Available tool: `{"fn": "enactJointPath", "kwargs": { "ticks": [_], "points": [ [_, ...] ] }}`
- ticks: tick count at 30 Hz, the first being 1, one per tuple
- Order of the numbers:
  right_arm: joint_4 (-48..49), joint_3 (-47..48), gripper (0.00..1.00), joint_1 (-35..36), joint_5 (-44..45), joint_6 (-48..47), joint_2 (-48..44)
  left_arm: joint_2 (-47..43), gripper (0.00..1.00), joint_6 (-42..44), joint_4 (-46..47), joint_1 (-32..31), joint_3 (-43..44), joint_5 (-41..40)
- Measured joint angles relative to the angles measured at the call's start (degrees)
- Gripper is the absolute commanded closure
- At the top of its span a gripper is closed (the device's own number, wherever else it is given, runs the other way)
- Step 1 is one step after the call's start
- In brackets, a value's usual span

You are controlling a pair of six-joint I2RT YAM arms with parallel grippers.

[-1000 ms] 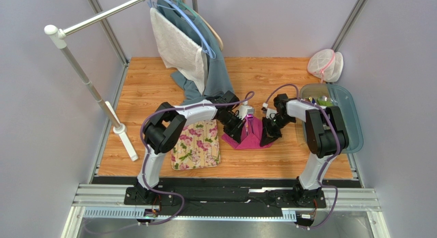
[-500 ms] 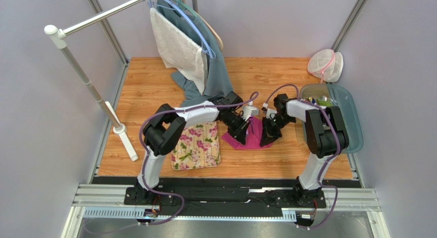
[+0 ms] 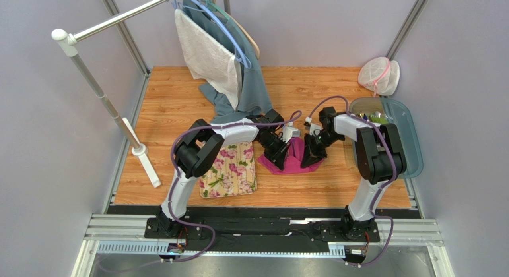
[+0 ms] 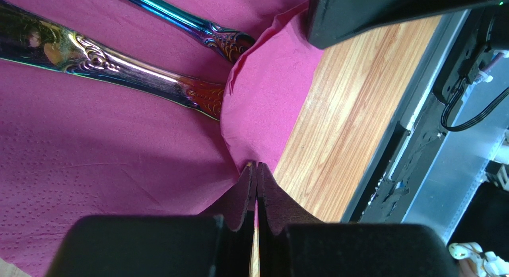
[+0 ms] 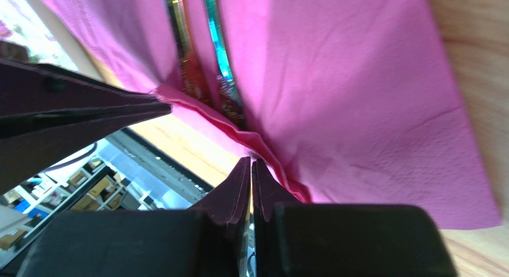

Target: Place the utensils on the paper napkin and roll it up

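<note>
A wooden table (image 3: 334, 187) fills the overhead view, with my two arms reaching in from its near edge. A flowered mat (image 3: 230, 169) lies left of centre. Just to its right, the pink napkin (image 3: 293, 162) lies on the wood, between my two pincers. On the napkin rest the utensils (image 4: 119, 65): two dark, ornate handles with a rainbow sheen lie side by side, their ends meeting a raised fold along the napkin's edge. My left pincer (image 4: 256, 167) is pressed together, nipping that lifted edge at its tips. My right pincer (image 5: 251, 162), close alongside, is likewise pressed together on the same edge, which curls up to its tips.
</note>
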Motion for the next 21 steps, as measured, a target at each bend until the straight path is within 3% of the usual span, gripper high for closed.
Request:
{"fn": "enactJointPath", "kwargs": {
  "ticks": [10, 21],
  "points": [
    [-0.83, 0.17, 0.94, 2.1, -2.23, 0.81, -0.39, 0.0, 0.98, -0.04, -0.02, 0.0, 0.0, 0.0],
    [-0.85, 0.17, 0.95, 2.86, 0.9, 0.63, 1.46, 0.0, 0.98, -0.11, -0.07, 0.24, 0.04, -0.07]
  ]
}}
